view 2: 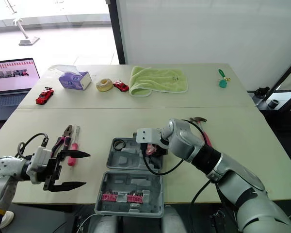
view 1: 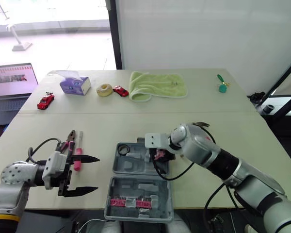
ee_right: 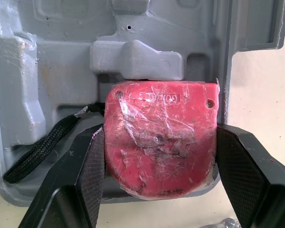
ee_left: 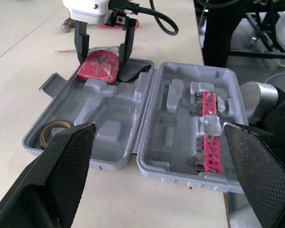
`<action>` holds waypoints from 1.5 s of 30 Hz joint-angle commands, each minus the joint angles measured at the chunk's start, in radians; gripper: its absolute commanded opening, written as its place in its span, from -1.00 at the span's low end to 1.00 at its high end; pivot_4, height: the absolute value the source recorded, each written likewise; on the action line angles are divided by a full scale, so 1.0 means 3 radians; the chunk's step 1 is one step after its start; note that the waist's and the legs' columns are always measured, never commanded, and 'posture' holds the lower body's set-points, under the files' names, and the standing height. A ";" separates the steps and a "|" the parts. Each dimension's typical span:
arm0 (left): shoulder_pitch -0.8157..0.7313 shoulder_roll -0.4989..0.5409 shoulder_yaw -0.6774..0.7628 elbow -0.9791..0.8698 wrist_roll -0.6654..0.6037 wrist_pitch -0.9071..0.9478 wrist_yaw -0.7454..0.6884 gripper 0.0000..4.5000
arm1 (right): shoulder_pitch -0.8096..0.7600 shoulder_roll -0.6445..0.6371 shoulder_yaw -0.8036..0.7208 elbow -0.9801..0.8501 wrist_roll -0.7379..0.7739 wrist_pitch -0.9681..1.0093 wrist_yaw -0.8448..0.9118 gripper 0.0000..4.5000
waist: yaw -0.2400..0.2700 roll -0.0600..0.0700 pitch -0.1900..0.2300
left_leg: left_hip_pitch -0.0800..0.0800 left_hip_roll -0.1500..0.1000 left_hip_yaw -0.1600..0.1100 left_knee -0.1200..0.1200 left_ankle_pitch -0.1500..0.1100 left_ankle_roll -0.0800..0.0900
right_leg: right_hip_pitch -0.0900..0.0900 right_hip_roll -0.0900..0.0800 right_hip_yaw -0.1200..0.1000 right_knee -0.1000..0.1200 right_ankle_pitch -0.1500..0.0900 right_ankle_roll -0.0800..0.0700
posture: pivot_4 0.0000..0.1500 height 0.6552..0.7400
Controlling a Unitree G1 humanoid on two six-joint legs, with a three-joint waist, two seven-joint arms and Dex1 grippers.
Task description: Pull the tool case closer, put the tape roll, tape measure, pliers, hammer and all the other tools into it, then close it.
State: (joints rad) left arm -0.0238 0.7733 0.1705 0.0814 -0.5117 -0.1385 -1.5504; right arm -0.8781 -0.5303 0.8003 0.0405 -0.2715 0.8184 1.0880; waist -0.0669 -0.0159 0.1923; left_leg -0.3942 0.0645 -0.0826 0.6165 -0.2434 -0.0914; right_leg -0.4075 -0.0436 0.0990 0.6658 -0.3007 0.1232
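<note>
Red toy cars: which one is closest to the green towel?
The red car beside the yellowish ring, right next to the green towel at its left edge. The other car sits much farther left, past the tissue box, near the laptop.

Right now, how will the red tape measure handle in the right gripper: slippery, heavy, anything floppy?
The tape measure looks rigid and is probably dense for its size; the right gripper clamps its sides. The crinkled film on it may make it slippery. Its black strap is floppy and could snag on the tool case moulding.
</note>
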 commanded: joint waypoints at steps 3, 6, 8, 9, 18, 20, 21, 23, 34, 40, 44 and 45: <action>0.0003 0.0037 0.0013 -0.0168 -0.0066 0.0097 0.0035 1.00 | -0.0013 0.0026 -0.0195 -0.0177 0.0005 0.0094 -0.0038 0.98 | -0.0009 0.0000 0.0000 | 0.0001 0.0000 0.0000 0.0000 0.0000 0.0000 | 0.0000 0.0000 0.0000 0.0001 0.0000 0.0000 | 1.00 1.00; -0.0013 0.0032 -0.0001 -0.0200 -0.0062 0.0143 0.0042 1.00 | -0.0058 -0.0011 -0.0336 -0.0408 0.0080 0.0258 0.0014 0.98 | -0.0008 0.0000 0.0000 | 0.0001 0.0000 0.0000 -0.0001 0.0000 0.0000 | 0.0000 0.0000 0.0000 0.0001 0.0000 0.0000 | 1.00 1.00; -0.0023 0.0030 -0.0002 -0.0211 -0.0061 0.0165 0.0040 1.00 | -0.0071 -0.0046 -0.0443 -0.0575 0.0145 0.0390 0.0057 0.98 | -0.0009 0.0000 0.0000 | 0.0001 0.0000 0.0000 -0.0003 0.0000 0.0000 | 0.0000 0.0000 0.0000 0.0000 0.0000 0.0000 | 1.00 1.00; -0.0031 0.0027 -0.0007 -0.0221 -0.0058 0.0181 0.0045 1.00 | -0.0053 -0.0093 -0.0537 -0.0695 0.0209 0.0464 0.0090 0.98 | -0.0008 0.0001 0.0000 | 0.0001 0.0000 -0.0001 -0.0003 0.0000 0.0000 | 0.0000 0.0000 0.0000 0.0000 0.0000 0.0000 | 1.00 1.00; -0.0064 0.0007 -0.0037 -0.0250 -0.0028 0.0237 0.0081 1.00 | 0.0408 -0.0196 -0.1141 -0.1130 0.0689 0.0763 -0.0111 0.42 | -0.0013 0.0000 0.0000 | 0.0002 0.0000 -0.0001 -0.0002 0.0000 0.0000 | 0.0001 0.0000 0.0000 -0.0001 0.0000 0.0000 | 1.00 1.00; -0.0062 0.0006 -0.0045 -0.0270 -0.0027 0.0247 0.0099 1.00 | 0.0529 -0.0183 -0.1212 -0.1147 0.0727 0.0673 -0.0229 -0.01 | -0.0014 0.0000 0.0000 | 0.0003 0.0000 -0.0001 -0.0004 0.0000 0.0000 | 0.0001 0.0001 0.0000 -0.0001 0.0000 0.0000 | 1.00 1.00; -0.0058 0.0006 -0.0049 -0.0285 -0.0029 0.0255 0.0110 1.00 | 0.0601 -0.0173 -0.1251 -0.1159 0.0721 0.0568 -0.0323 -0.22 | -0.0011 0.0000 0.0000 | 0.0002 0.0000 -0.0001 -0.0004 0.0000 0.0000 | 0.0000 0.0001 0.0000 -0.0001 0.0000 0.0000 | 1.00 1.00; -0.0054 0.0010 -0.0055 -0.0309 -0.0033 0.0269 0.0130 1.00 | 0.0728 -0.0162 -0.1328 -0.1201 0.0804 0.0475 -0.0376 -0.22 | -0.0008 -0.0001 0.0000 | 0.0002 0.0000 -0.0001 -0.0004 0.0000 0.0000 | 0.0001 0.0000 0.0000 -0.0002 0.0000 0.0000 | 1.00 1.00; -0.0097 0.0013 -0.0108 -0.0364 -0.0032 0.0335 0.0207 1.00 | 0.1138 0.0001 -0.1554 -0.0834 0.0989 -0.0142 -0.0745 -0.22 | -0.0012 -0.0001 0.0000 | 0.0003 0.0000 0.0000 -0.0004 0.0000 0.0000 | 0.0002 0.0001 0.0001 -0.0002 0.0000 0.0000 | 1.00 1.00; -0.0129 0.0020 -0.0110 -0.0338 -0.0033 0.0331 0.0216 1.00 | 0.1268 0.0062 -0.1529 -0.0427 0.1035 -0.0036 -0.0830 -0.22 | -0.0007 -0.0001 0.0000 | 0.0003 0.0000 0.0000 -0.0004 0.0000 0.0000 | 0.0003 0.0001 0.0001 -0.0003 0.0000 0.0000 | 1.00 1.00; -0.0115 0.0032 -0.0100 -0.0380 -0.0047 0.0348 0.0231 1.00 | 0.1318 0.0054 -0.1442 -0.0048 0.0987 0.0178 -0.0903 -0.22 | -0.0008 -0.0005 -0.0003 | 0.0013 0.0000 -0.0001 -0.0004 0.0000 0.0000 | 0.0014 0.0001 0.0001 -0.0003 -0.0001 0.0000 | 1.00 1.00; -0.0108 0.0035 -0.0096 -0.0389 -0.0051 0.0357 0.0233 1.00 | 0.1323 0.0044 -0.1411 0.0005 0.0957 0.0143 -0.0916 -0.22 | -0.0005 -0.0004 -0.0004 | 0.0014 0.0000 -0.0001 -0.0004 0.0000 0.0000 | 0.0016 0.0001 0.0001 -0.0003 -0.0001 0.0000 | 1.00 1.00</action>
State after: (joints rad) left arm -0.0517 0.7741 0.1315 -0.0074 -0.5121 -0.0315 -1.4808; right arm -0.5161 -0.4985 0.3451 -0.0432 0.0495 0.8225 0.8363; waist -0.0685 -0.0171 0.1912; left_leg -0.3901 0.0645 -0.0827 0.6155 -0.2434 -0.0914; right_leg -0.4024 -0.0434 0.0993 0.6648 -0.3009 0.1231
